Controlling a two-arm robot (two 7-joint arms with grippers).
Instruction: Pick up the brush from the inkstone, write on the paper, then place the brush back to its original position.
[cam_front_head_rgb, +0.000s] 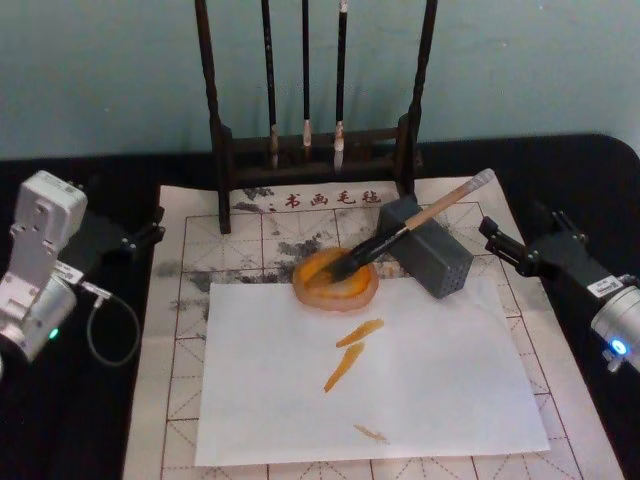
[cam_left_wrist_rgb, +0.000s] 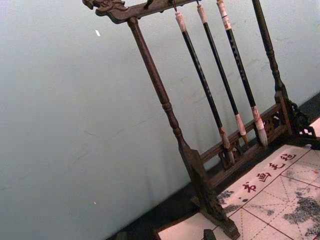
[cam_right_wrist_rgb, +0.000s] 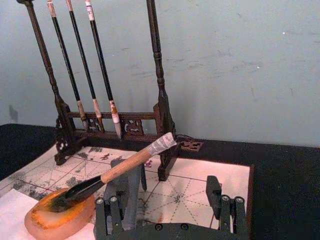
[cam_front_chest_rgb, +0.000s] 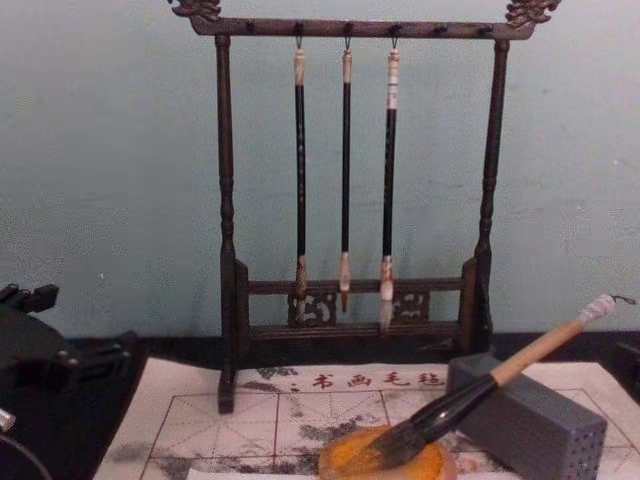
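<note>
The brush (cam_front_head_rgb: 405, 233) lies mid-frame, tip in the orange inkstone (cam_front_head_rgb: 336, 281), handle on a grey block (cam_front_head_rgb: 428, 248). The right tool (cam_right_wrist_rgb: 170, 207) is wide open at the right edge. The left tool (cam_front_head_rgb: 150, 234) waits at the left; it is wide open too.

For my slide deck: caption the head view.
Brush resting on the orange inkstone, orange strokes on the white sheet, left end effector and right end effector parked at either side.

brush rack (cam_front_head_rgb: 315, 150), grey block (cam_front_head_rgb: 425, 247)
</note>
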